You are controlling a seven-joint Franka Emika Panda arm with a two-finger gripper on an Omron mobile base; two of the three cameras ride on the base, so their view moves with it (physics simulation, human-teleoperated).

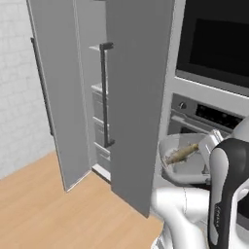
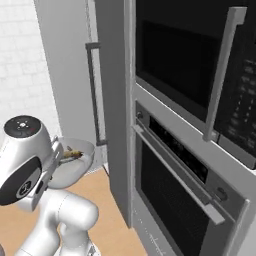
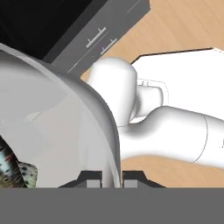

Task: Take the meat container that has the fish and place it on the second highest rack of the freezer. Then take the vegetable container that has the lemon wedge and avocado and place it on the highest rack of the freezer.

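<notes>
**Fish container held in front of the open freezer**

A simulated kitchen is shown, with the freezer [image 1: 136, 97] taken as the landmark. The freezer is a tall grey cabinet with its doors swung open, and a long dark bar handle [image 1: 104, 95] is seen on one door. Pale shelves and grey drawers [image 1: 99, 121] are glimpsed through the gap between the doors. To the right of the freezer, black-glass ovens [image 2: 185, 65] are stacked in the wall.

The first step of the task is judged to be in hand: the meat container [image 1: 182, 163], a shallow pale rounded tray, is carried in the air to the right of the freezer, low down, in front of the lower oven and near the freezer's right door. A slender brownish fish [image 1: 182, 154] is seen lying in it. Nothing has yet been set on a freezer rack.

The gripper [image 3: 111, 178] is closed almost fully, with its two fingertips pinched on the thin rim of the container, one tip on each side of the wall. The tray is seen tilted beside the hand.

For the next move, it is judged that the tray must be swung left, around the open door, raised, and slid into the gap onto the second highest rack. Care would be called for so that the door edge is not struck and the fish is not tipped out.
</notes>
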